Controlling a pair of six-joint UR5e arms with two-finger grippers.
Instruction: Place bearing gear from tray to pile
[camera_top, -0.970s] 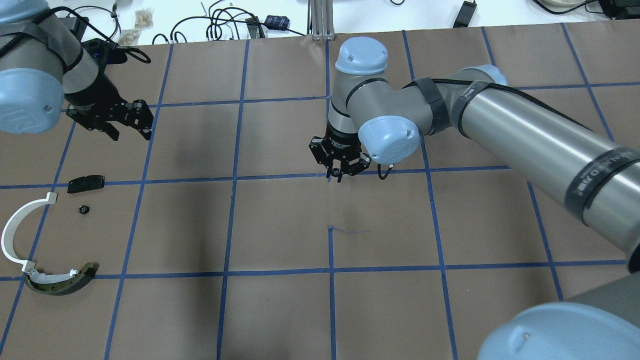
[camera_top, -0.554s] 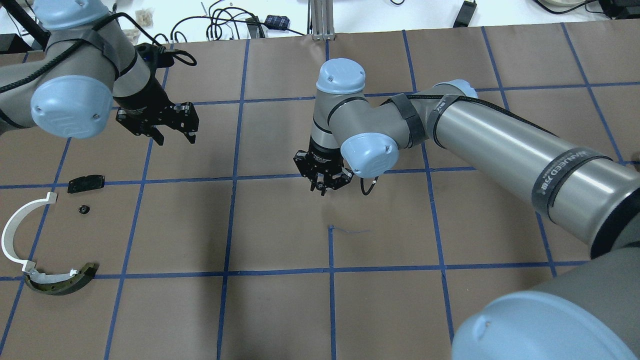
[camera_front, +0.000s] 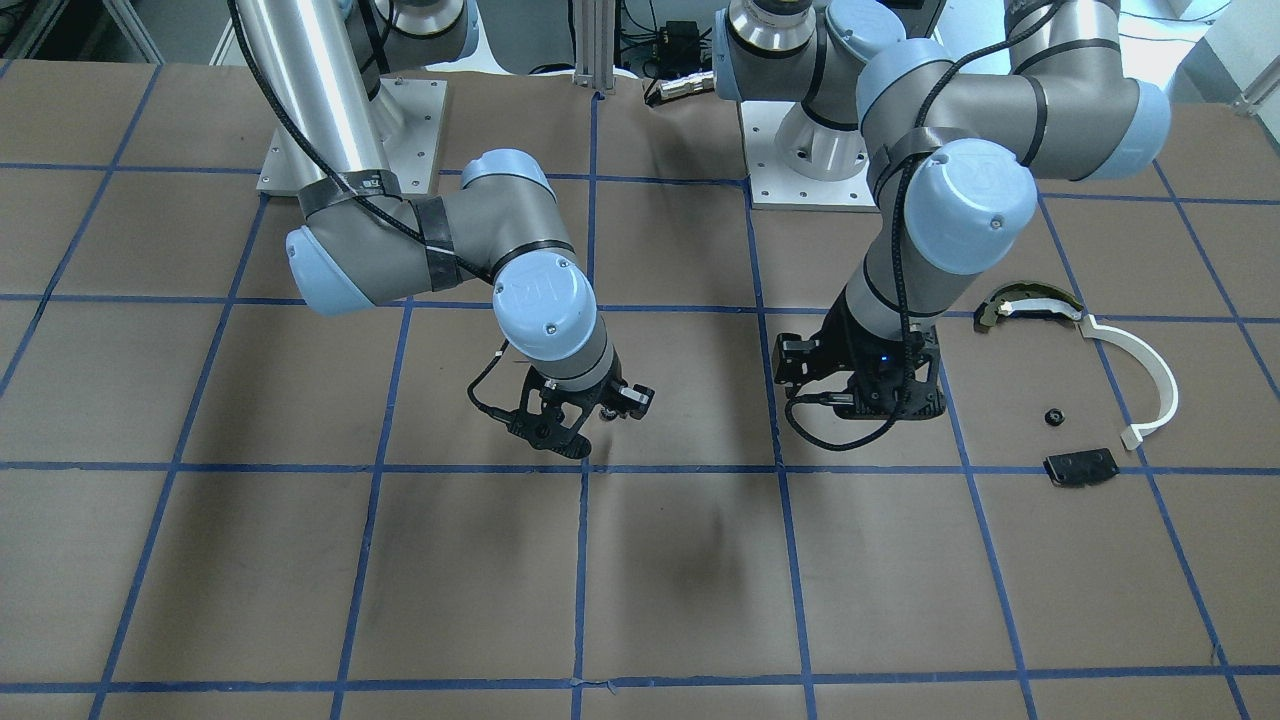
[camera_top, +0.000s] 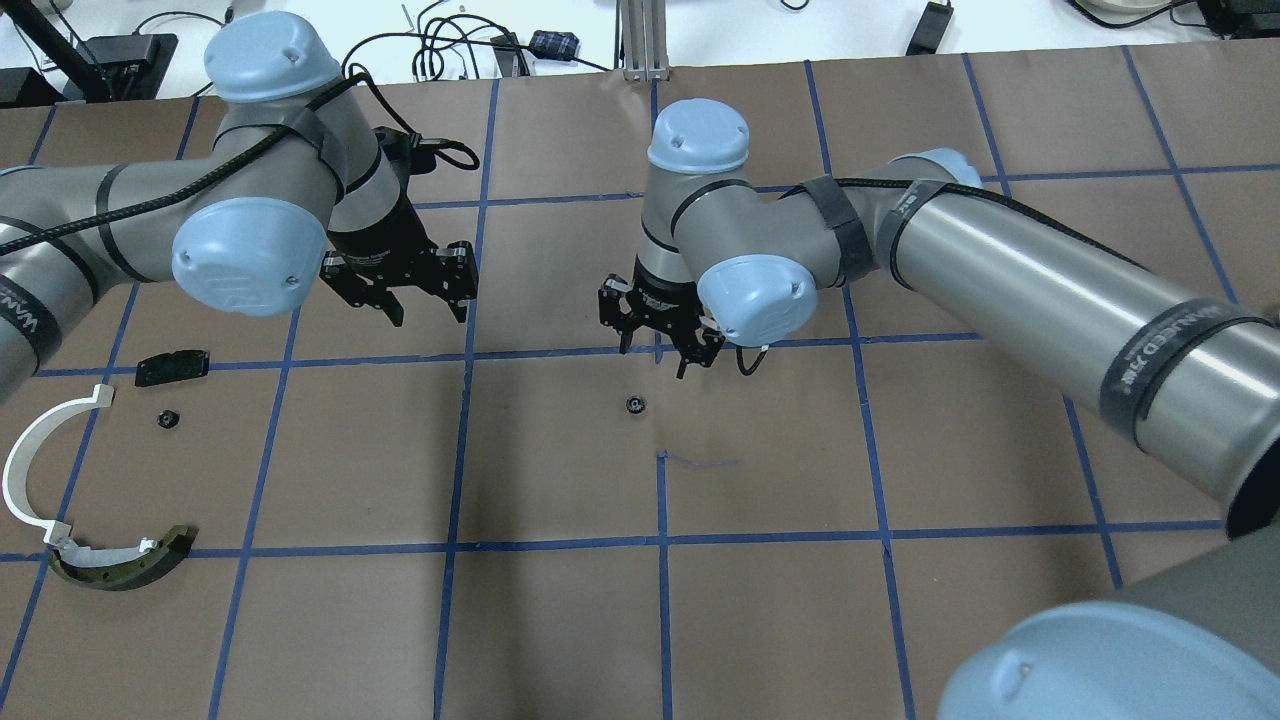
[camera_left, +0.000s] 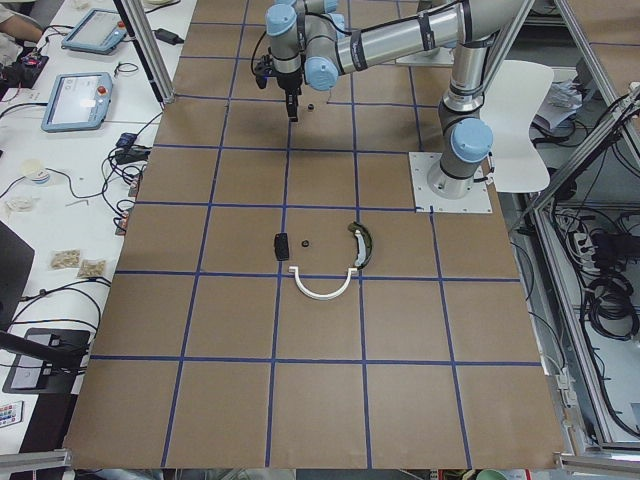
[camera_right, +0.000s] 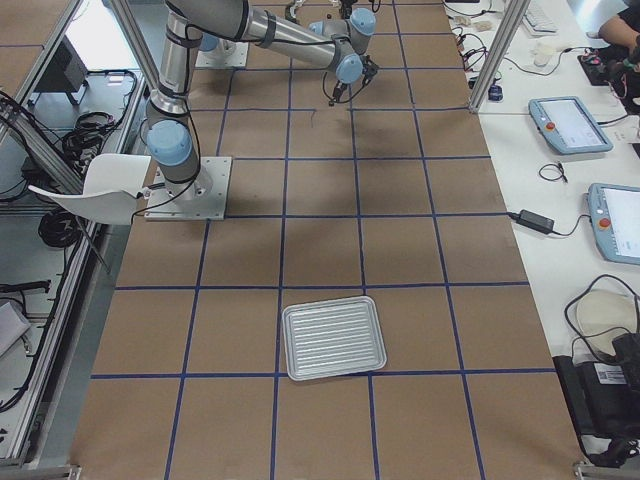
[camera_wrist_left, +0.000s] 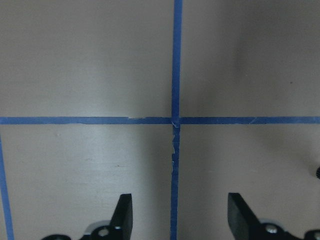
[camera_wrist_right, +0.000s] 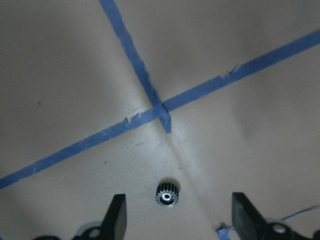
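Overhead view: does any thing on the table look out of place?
Yes. The small black toothed gear lies alone at mid-table, beneath the open right gripper, far from the flat black plate and the other loose parts at the robot's left.

The surface (camera_top: 560, 630) is covered in matt brown paper, faintly creased, and gridded with blue tape (camera_wrist_right: 130, 50) whose edges are frayed at the crossings. The bearing gear (camera_wrist_right: 166, 196) looks like dark metal; its teeth catch the light, and a bright ring runs round the bore. The tray (camera_right: 334, 338) is bare silvery metal, ribbed, with a dull sheen. The strip (camera_top: 98, 397) looks like smooth white plastic. The arched piece (camera_top: 120, 578) is dark and tan and slightly shiny. The plate (camera_top: 172, 366) and the fingers (camera_wrist_right: 117, 215) are matt black.
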